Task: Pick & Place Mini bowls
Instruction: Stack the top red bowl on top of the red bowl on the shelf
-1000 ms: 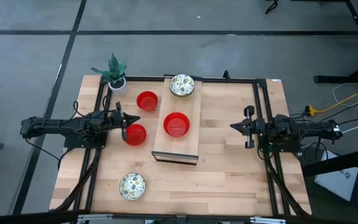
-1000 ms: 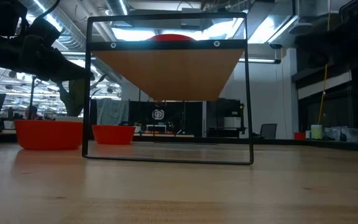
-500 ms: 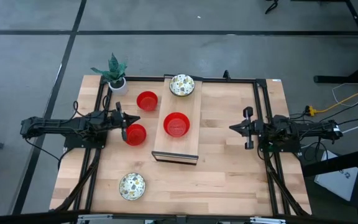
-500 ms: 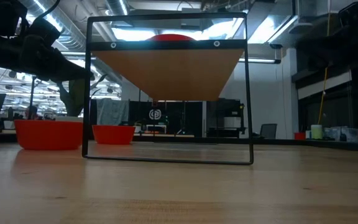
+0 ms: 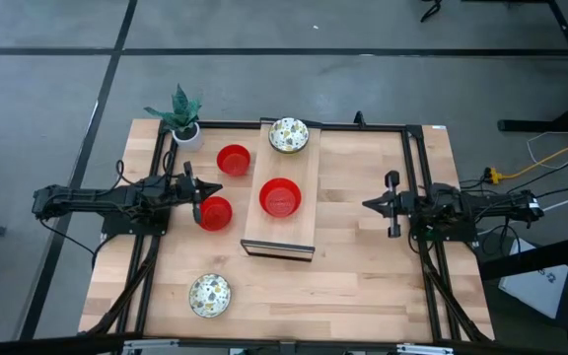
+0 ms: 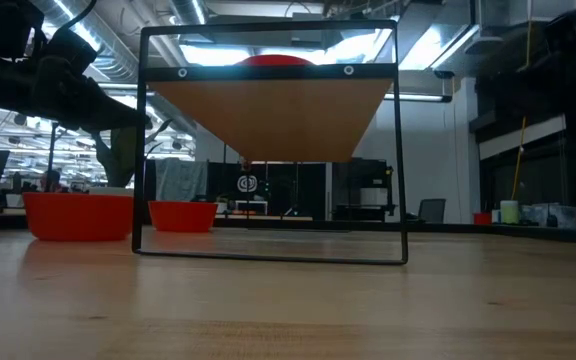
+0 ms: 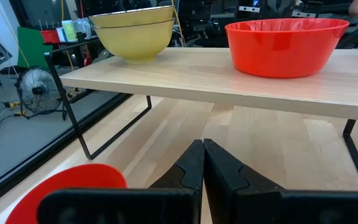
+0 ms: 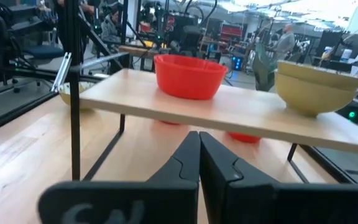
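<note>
Grey floor surrounds the pale wooden counter [image 5: 363,256] in the high view. A low wooden shelf on a black wire frame [image 5: 281,212] stands mid-counter, carrying a glossy red mini bowl [image 5: 280,197] and, at its far end, a cream speckled mini bowl [image 5: 289,135]. Two more red mini bowls lie on the counter left of the shelf, one far [image 5: 233,160], one nearer [image 5: 215,213]; another speckled mini bowl [image 5: 209,294] sits well apart near the front edge. The left gripper [image 5: 205,190] hovers between the two counter reds, just beside the nearer one; the right gripper [image 5: 370,203] waits right of the shelf.

Low view: the shelf's underside shows in the upper middle, two red bowls on the counter at left. Risk, as judged: the shelf edge overhangs closely, so a lifted bowl could strike it.

Left wrist view: jaws together, nothing held; the farther red bowl's rim [image 7: 73,186] lies to their left. Descending closed would push or tip the bowl.

Right wrist view: jaws together, empty, facing the shelf. Advancing could knock the wire frame and slide the shelved bowls.
</note>
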Robot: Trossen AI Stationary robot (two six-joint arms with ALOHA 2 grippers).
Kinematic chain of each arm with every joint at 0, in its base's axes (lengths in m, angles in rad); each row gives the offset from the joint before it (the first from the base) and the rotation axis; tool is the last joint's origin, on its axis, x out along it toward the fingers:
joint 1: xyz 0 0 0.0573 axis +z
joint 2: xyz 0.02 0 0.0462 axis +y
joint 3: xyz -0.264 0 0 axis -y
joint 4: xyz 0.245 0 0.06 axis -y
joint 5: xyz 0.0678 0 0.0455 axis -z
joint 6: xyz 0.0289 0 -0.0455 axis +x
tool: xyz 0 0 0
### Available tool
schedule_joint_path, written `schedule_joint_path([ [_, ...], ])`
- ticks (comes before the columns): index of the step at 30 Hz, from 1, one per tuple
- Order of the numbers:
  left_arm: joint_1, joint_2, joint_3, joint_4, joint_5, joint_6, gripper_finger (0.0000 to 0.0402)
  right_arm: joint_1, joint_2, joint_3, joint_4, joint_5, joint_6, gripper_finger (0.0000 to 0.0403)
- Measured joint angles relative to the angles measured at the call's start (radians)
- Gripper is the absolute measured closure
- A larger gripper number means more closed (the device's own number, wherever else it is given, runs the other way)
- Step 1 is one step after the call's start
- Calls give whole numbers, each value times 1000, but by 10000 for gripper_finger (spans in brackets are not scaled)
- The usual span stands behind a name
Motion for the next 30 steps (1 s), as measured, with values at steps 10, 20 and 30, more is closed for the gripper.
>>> schedule_joint_path([
  [10, 0, 0, 0, 0, 0, 0, 398, 0, 0, 0, -36, 0, -1, 399],
  [20, 0, 0, 0, 0, 0, 0, 398, 0, 0, 0, -35, 0, -5, 388],
  [30, 0, 0, 0, 0, 0, 0, 398, 0, 0, 0, -35, 0, -5, 378],
])
